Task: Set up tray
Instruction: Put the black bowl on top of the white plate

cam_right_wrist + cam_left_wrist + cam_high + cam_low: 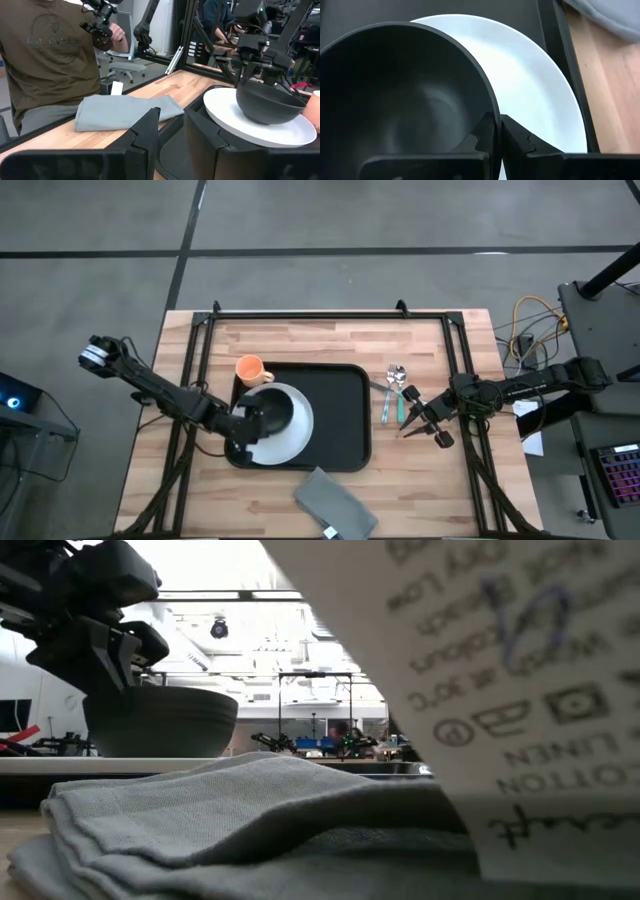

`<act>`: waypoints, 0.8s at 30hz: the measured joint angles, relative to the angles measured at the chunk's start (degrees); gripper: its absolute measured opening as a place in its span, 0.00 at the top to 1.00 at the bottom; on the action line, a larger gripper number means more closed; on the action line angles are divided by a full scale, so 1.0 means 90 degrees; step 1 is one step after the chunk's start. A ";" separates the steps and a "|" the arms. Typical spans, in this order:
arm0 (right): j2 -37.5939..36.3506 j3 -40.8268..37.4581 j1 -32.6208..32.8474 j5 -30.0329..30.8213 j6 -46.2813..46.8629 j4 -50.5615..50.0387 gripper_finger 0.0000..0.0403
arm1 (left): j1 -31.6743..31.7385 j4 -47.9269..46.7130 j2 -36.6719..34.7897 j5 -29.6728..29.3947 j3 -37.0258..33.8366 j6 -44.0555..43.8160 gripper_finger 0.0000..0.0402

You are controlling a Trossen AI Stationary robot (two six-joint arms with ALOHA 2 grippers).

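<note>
The black tray (345, 410) lies mid-table. A white plate (295, 430) sits in its left half, and a dark bowl (272, 410) stands on the plate. My left gripper (248, 424) is at the bowl's left-near rim, shut on it. An orange mug (250, 370) stands by the tray's far left corner. A folded grey napkin (335, 502) lies on the table near the tray's near edge. My right gripper (425, 420) is open to the right of the tray, beside the cutlery (393, 392), and touches nothing. My left gripper holds the bowl by its rim (491, 102), on the side toward the table's left. One finger (480, 140) is inside the bowl and the other finger (517, 137) is outside. It comes from above, pointing down. The bowl (270, 102) stands upright on the plate (270, 132).
A fork, a green-handled spoon and a knife lie on the wood right of the tray. The napkin (230, 810) and its label fill the low view's foreground. A black frame rail runs along the table's sides. A person in a brown shirt (45, 55) stands beyond the table's near edge.
</note>
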 joint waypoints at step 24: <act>0.0000 0.0000 0.0000 0.0000 0.0005 -0.0004 0.79 | -0.0296 -0.0141 0.0077 0.0173 0.0015 -0.0479 0.99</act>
